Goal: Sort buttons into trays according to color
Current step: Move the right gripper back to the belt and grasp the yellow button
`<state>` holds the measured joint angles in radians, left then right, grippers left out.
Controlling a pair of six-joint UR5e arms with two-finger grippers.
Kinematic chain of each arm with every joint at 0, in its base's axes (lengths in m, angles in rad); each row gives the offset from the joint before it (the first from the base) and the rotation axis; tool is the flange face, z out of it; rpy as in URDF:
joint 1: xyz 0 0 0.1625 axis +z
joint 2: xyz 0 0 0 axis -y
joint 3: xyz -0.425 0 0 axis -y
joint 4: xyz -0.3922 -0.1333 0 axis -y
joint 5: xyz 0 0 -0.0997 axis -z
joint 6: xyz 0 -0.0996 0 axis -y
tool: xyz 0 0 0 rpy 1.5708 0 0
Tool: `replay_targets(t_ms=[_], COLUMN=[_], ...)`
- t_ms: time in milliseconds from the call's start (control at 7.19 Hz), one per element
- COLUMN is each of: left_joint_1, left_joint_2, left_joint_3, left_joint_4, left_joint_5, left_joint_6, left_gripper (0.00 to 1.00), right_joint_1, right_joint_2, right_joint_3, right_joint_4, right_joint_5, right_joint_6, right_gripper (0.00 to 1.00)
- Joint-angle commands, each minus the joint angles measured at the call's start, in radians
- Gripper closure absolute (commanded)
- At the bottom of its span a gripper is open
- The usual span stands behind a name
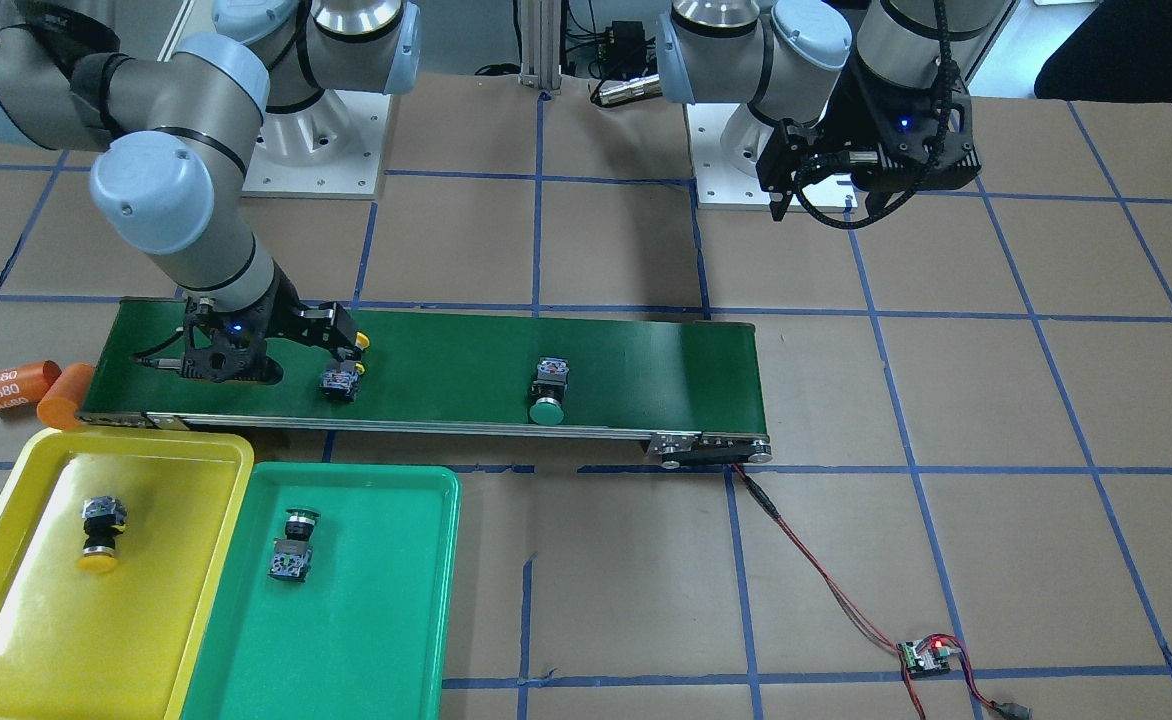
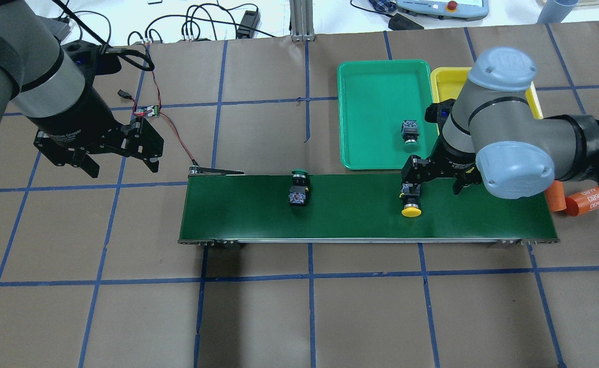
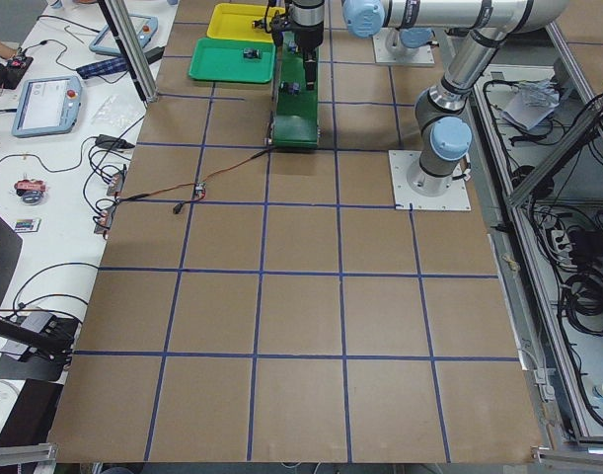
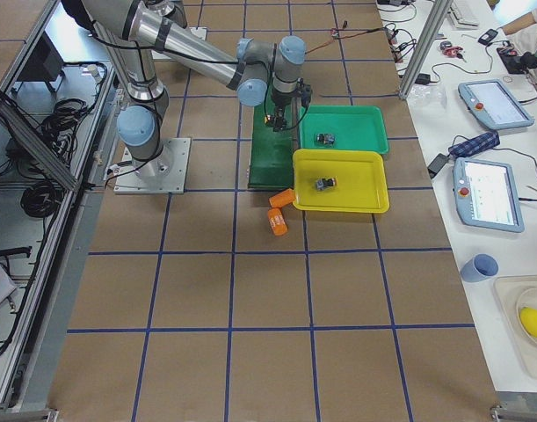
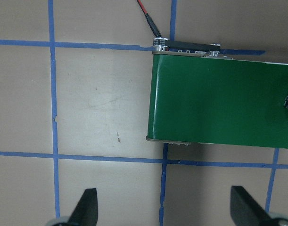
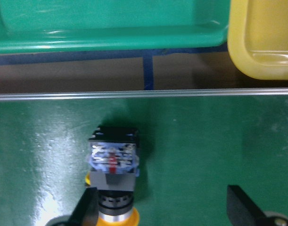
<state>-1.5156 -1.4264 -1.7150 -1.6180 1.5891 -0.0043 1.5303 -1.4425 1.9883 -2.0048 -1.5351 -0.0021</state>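
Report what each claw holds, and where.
Nothing is held. The right claw is open over the yellow button on the belt; the left claw is open, empty.

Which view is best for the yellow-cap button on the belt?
Right wrist-mounted: the yellow-cap button is close and sharp, cap cropped at the bottom edge. Overhead shows it small; front-facing has the right gripper partly covering it; side views give a speck; left wrist misses it.

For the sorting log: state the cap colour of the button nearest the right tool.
Yellow; the button by the right tool shows best in the right wrist view.
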Motion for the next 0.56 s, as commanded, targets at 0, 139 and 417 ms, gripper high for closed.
replay_targets(t_ms=[0, 139, 417], left_joint_1=[0.005, 0.017, 0.018], left_joint_2=[-0.003, -0.002, -0.005], left_joint_3=[-0.002, -0.002, 0.000], left_joint_4=[-0.002, -0.003, 0.000], left_joint_5=[0.006, 0.020, 0.016], left_joint_6=[0.001, 0.001, -0.003], left_gripper=[0.00, 0.00, 0.00], right_joint_1=[0.031, 0.031, 0.031], right_joint_2=[0.039, 0.042, 0.040], right_joint_3=[0.000, 0.007, 0.011], right_joint_4=[-0.042, -0.043, -0.043], right_joint_5=[-0.006, -0.016, -0.019], right_joint_6=[0.019, 0.010, 0.004], right_gripper=[0.06, 0.15, 0.50])
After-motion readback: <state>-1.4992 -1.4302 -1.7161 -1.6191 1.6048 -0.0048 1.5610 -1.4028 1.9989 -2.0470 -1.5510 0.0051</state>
